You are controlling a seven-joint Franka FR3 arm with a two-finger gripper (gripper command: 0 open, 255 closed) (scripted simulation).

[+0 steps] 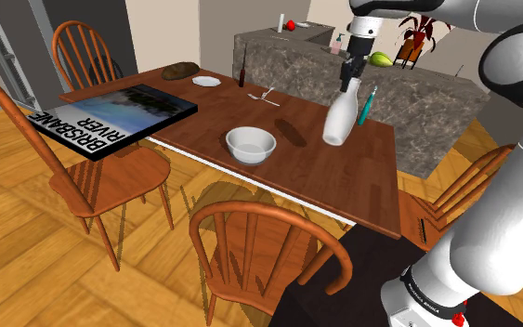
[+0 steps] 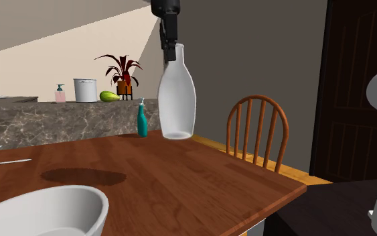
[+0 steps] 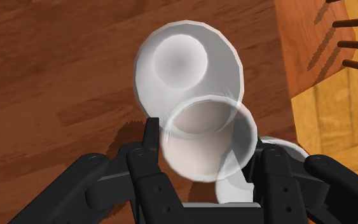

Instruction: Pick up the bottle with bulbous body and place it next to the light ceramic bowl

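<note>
The white bulbous bottle (image 1: 339, 119) (image 2: 177, 100) hangs by its narrow neck from my black gripper (image 1: 350, 82) (image 2: 170, 41), clear of the wooden table (image 1: 343, 190). It tilts slightly in the shoulder view. In the wrist view the fingers (image 3: 151, 137) clasp the bottle's neck, with its round body (image 3: 187, 67) below and my gripper (image 3: 206, 143) shut on it. The light bowl (image 1: 251, 144) (image 2: 46, 209) stands on the table, towards the shoulder view's left of the bottle and nearer the front edge.
A small teal bottle (image 1: 368, 104) (image 2: 142, 121) stands near the table's far edge beside the held bottle. A fork (image 1: 264, 96), a plate (image 1: 207, 82) and a large book (image 1: 111, 116) lie further left. Wooden chairs (image 1: 250, 251) (image 2: 257, 131) ring the table; a stone counter (image 1: 426, 93) stands behind.
</note>
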